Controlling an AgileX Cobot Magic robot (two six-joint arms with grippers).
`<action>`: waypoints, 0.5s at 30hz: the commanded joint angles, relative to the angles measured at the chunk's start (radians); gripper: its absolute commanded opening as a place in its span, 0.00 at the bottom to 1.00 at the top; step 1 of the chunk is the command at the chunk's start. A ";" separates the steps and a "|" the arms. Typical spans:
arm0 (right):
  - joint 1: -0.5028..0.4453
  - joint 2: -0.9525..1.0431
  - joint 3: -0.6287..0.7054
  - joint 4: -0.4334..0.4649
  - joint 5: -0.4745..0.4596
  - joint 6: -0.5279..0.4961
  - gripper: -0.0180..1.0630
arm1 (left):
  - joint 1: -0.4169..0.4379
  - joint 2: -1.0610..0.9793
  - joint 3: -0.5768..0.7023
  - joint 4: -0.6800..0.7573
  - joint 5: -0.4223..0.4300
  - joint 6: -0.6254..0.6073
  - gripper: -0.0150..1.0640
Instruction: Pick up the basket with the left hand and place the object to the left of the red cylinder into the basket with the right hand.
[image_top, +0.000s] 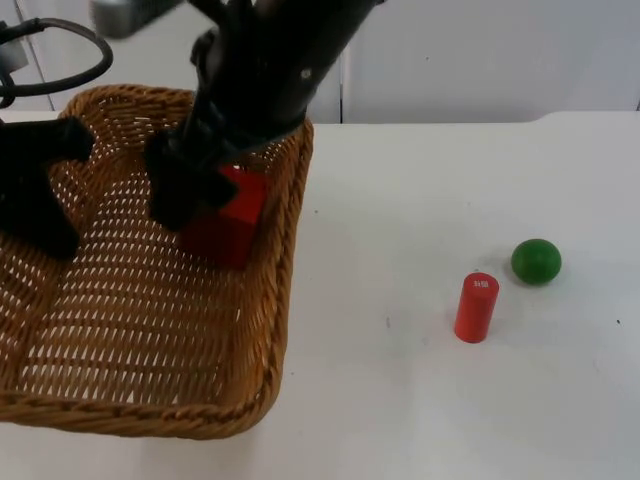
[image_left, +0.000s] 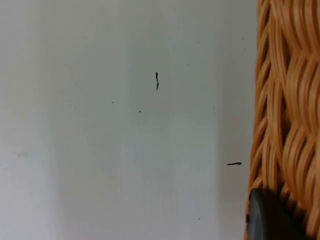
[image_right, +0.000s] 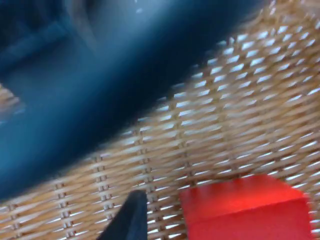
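The wicker basket (image_top: 285, 300) fills the left side of the top view, and my left gripper (image_top: 50, 215) is shut on its left rim. The left wrist view has that woven rim (image_left: 287, 115) against one black fingertip (image_left: 270, 217). My right arm reaches across into the basket, its gripper (image_top: 190, 200) open just above the weave. A red block (image_top: 228, 225) lies in the basket right beside it. In the right wrist view the red block (image_right: 247, 212) rests on the weave (image_right: 225, 115), a small gap away from a black fingertip (image_right: 129, 220). The red cylinder (image_top: 476, 307) stands upright on the table to the right.
A green ball (image_top: 536, 261) sits just behind and to the right of the red cylinder. White table top (image_top: 400, 400) lies open between the basket and the cylinder. The grey partition wall (image_top: 480, 50) closes off the back.
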 joint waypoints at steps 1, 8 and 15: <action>0.008 -0.044 -0.007 -0.003 -0.008 0.000 0.99 | -0.002 -0.014 -0.003 -0.030 0.003 -0.003 0.01; 0.006 -0.155 -0.007 -0.033 0.031 0.006 0.99 | -0.002 -0.014 -0.003 -0.028 0.005 -0.003 0.01; -0.032 -0.265 -0.007 -0.037 0.086 0.038 0.99 | -0.002 -0.014 -0.003 -0.028 0.006 -0.003 0.01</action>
